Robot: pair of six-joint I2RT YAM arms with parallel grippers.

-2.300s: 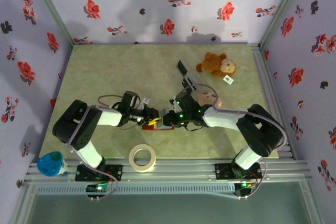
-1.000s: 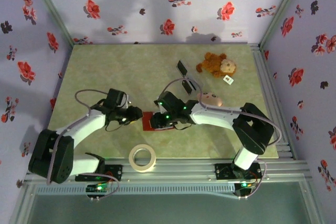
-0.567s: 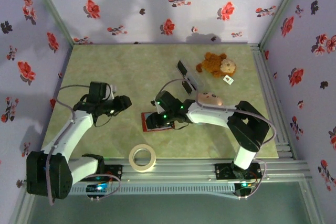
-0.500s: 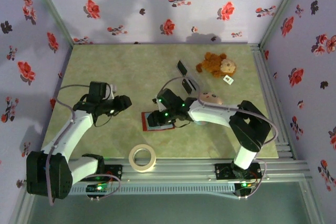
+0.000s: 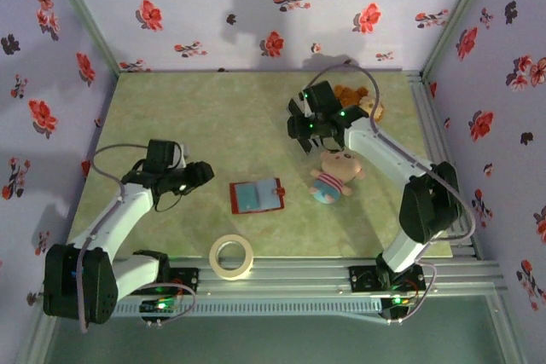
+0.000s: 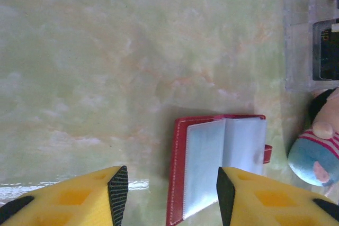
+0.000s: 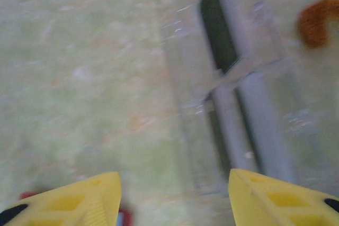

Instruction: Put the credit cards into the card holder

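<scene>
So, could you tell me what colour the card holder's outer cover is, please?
Red; the card holder shows best in the left wrist view.

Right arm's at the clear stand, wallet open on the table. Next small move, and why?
Probably ease the right gripper onto the dark rectangular card in the clear plastic slotted stand, then close. Its jaws are open and empty, the card just ahead; the red folding wallet lies open, pockets up, with the left gripper open beside it.
</scene>
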